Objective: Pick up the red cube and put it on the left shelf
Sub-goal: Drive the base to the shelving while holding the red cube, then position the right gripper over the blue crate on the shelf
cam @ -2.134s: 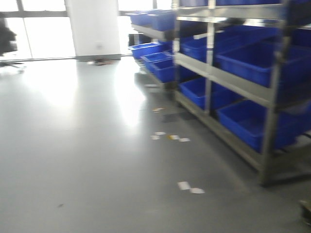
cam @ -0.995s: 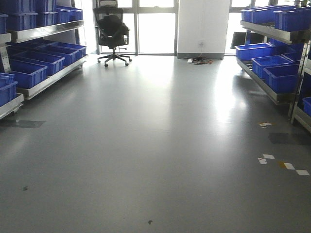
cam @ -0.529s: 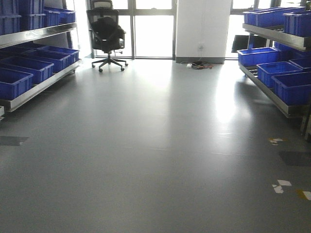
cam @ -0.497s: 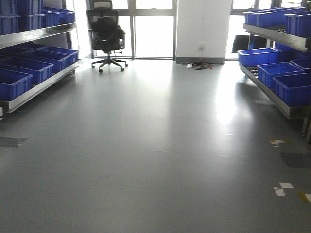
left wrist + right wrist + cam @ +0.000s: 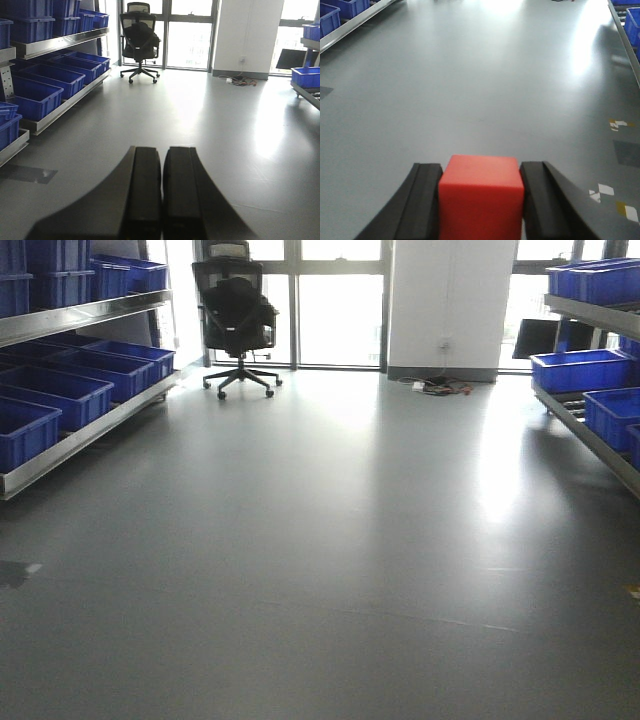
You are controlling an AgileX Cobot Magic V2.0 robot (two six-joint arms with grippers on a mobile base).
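Observation:
In the right wrist view, my right gripper (image 5: 481, 172) is shut on the red cube (image 5: 481, 197), its black fingers pressed against both sides, held above the grey floor. In the left wrist view, my left gripper (image 5: 162, 155) is shut and empty, pointing down the aisle. The left shelf (image 5: 60, 445), a metal rack with blue bins, runs along the left side of the front view and also shows in the left wrist view (image 5: 55, 107). Neither gripper shows in the front view.
A black office chair (image 5: 238, 325) stands at the far end by the windows. A white pillar (image 5: 450, 305) stands at the back. The right shelf (image 5: 590, 425) holds blue bins. Cables (image 5: 440, 387) lie near the pillar. Tape marks (image 5: 605, 190) dot the floor.
The view has swung left from the right shelf to face down the aisle, then crept forward and slightly left. The chair and left shelf now sit closer.

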